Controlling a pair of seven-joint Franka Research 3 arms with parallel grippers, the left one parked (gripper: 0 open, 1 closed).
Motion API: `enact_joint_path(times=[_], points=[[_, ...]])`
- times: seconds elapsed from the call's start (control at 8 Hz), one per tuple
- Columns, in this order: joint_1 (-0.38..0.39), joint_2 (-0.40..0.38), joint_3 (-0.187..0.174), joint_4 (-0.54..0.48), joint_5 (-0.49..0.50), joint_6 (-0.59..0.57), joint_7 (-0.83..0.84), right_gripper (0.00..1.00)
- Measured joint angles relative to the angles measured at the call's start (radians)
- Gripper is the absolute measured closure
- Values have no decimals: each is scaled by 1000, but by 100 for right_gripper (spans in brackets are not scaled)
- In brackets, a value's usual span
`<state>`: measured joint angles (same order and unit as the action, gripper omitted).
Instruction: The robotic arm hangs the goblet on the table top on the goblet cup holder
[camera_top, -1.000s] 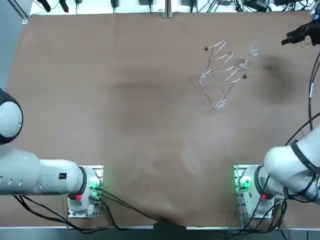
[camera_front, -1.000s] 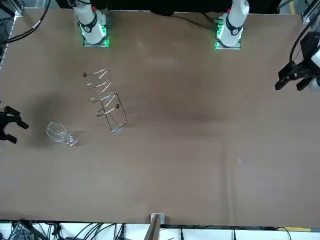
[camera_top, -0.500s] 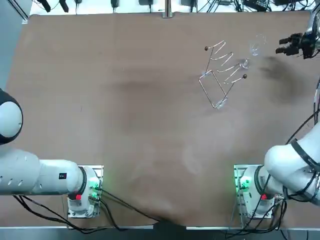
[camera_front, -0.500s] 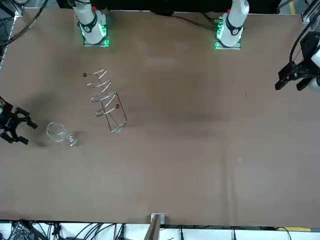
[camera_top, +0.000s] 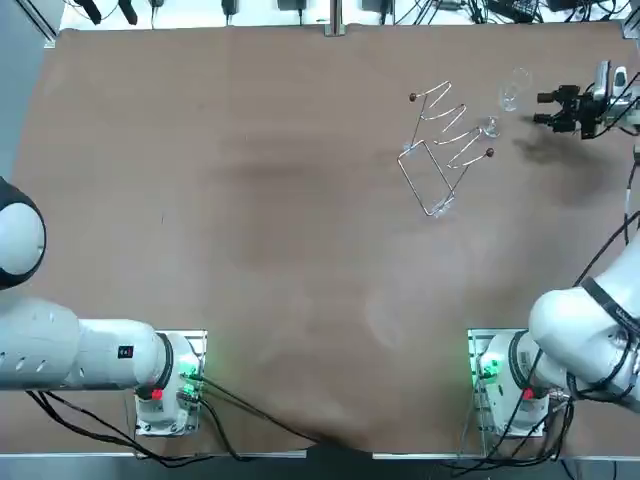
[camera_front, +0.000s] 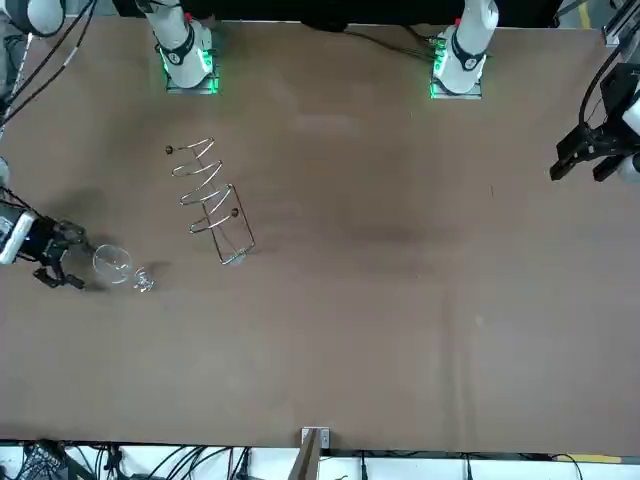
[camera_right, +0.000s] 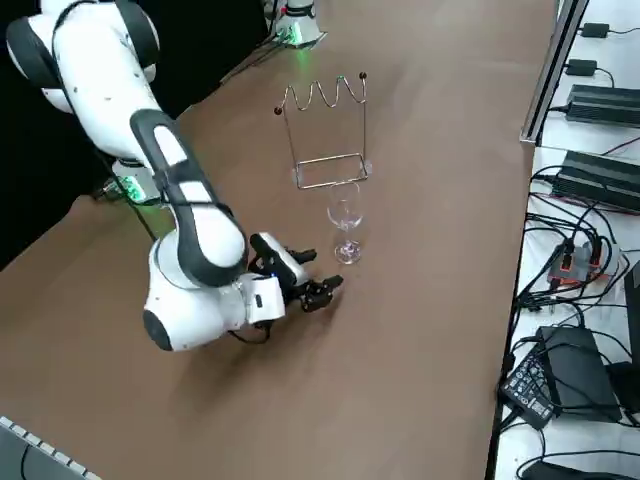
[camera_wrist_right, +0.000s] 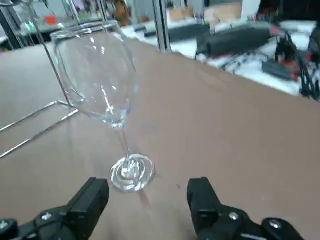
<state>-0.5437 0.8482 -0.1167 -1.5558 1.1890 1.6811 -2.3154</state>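
Goblet (camera_top: 512, 91) unmoved; right gripper (camera_top: 540, 108), fingers apart, has come nearer.

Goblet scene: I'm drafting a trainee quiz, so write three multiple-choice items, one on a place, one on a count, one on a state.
1. Where is the goblet?
A) On the table, between the holder and the right gripper
B) Hanging on the holder
C) Lifted in the gripper

2. How many goblets show?
A) Three
B) One
C) Two

3. How is the right gripper?
A) Shut on the stem
B) Shut, empty
C) Open, holding nothing

Answers: 1 A, it stands upright beside the holder; 2 B, only one appears; 3 C, its fingers stand apart, short of the foot.
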Motion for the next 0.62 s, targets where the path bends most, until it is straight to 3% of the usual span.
enact_joint_path(times=[0.38, 0.62], points=[[0, 75, 2, 0, 88, -68, -133, 8], [0, 78, 14, 0, 102, -97, -158, 11]])
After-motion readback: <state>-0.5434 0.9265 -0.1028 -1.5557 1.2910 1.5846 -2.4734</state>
